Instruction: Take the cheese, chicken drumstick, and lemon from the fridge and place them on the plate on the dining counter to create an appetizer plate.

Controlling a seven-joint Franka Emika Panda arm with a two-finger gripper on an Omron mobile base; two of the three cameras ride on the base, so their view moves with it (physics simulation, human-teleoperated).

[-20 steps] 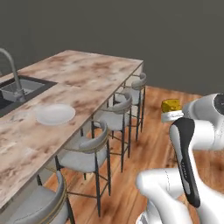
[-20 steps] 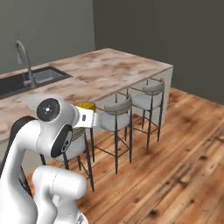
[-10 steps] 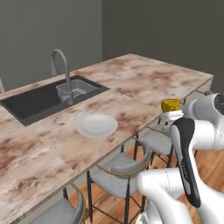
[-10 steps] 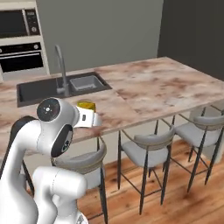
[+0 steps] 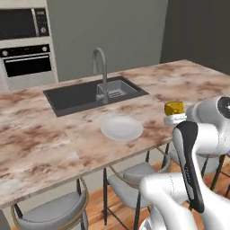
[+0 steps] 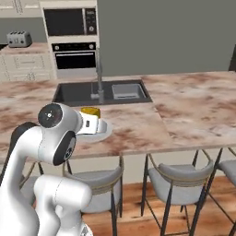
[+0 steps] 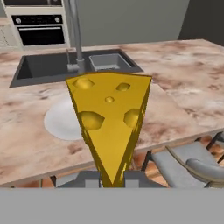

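Cheese [image 7: 111, 124] hides plate [image 7: 61, 119] right part; fingers [image 7: 89, 177] mostly hidden behind wedge tip.

Plate [image 5: 121, 128] on dining counter [image 5: 40, 139], before sink [image 5: 92, 93]; stools [image 6: 177, 177] under counter edge.

Grey wall [image 6: 161, 37], built-in oven [image 6: 74, 59], wood floor [image 6: 138, 221], grey stools [image 6: 182, 177].

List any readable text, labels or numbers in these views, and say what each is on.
No readable text in any view.
Microwave: its control panel shows only blurred marks.
Oven: panel strip too blurred to read.
Cheese, plate, dining counter: no markings.
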